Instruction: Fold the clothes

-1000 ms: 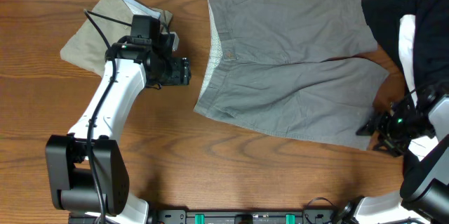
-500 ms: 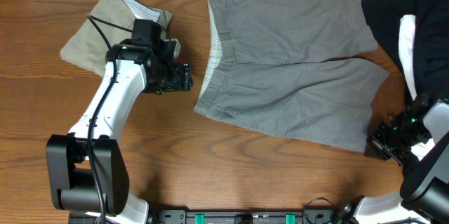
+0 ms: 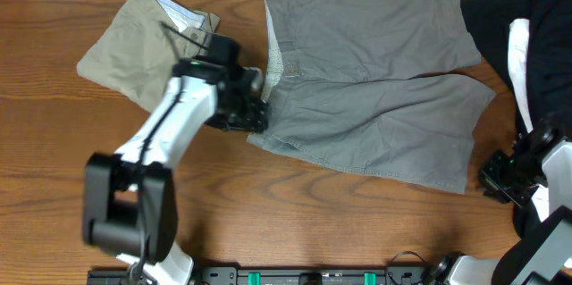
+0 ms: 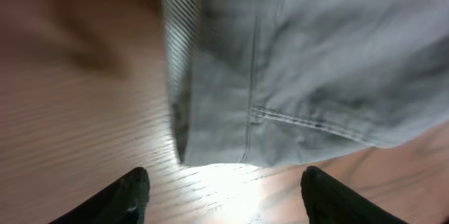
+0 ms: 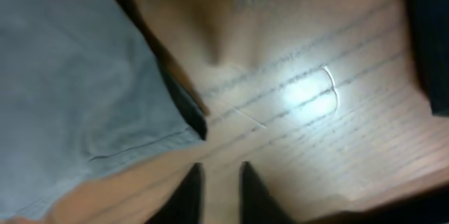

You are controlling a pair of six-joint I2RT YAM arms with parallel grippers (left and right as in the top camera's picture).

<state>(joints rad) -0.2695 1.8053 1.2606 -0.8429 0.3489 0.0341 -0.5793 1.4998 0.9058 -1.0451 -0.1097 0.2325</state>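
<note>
The grey shorts (image 3: 375, 79) lie spread flat mid-table, waistband to the left and legs to the right. My left gripper (image 3: 257, 113) hovers at the waistband's lower-left corner. In the left wrist view the left gripper (image 4: 224, 192) is wide open, with bare wood between its fingers and the shorts' corner (image 4: 280, 97) just ahead. My right gripper (image 3: 492, 178) sits just right of the lower leg's hem. Seen from the right wrist, the right gripper (image 5: 219, 185) has a narrow gap holding nothing, and the grey hem (image 5: 77, 83) lies to its left.
Khaki shorts (image 3: 130, 48) lie folded at the far left. A black garment (image 3: 496, 26) with a white one (image 3: 520, 53) is piled at the right edge, close to my right arm; the black garment (image 5: 429, 41) also shows in the right wrist view. The wooden table (image 3: 295, 222) shows along the front.
My left arm swung right, from beside the khaki shorts to the grey shorts' waistband corner. My right gripper drew back slightly to the right, off the leg hem.
</note>
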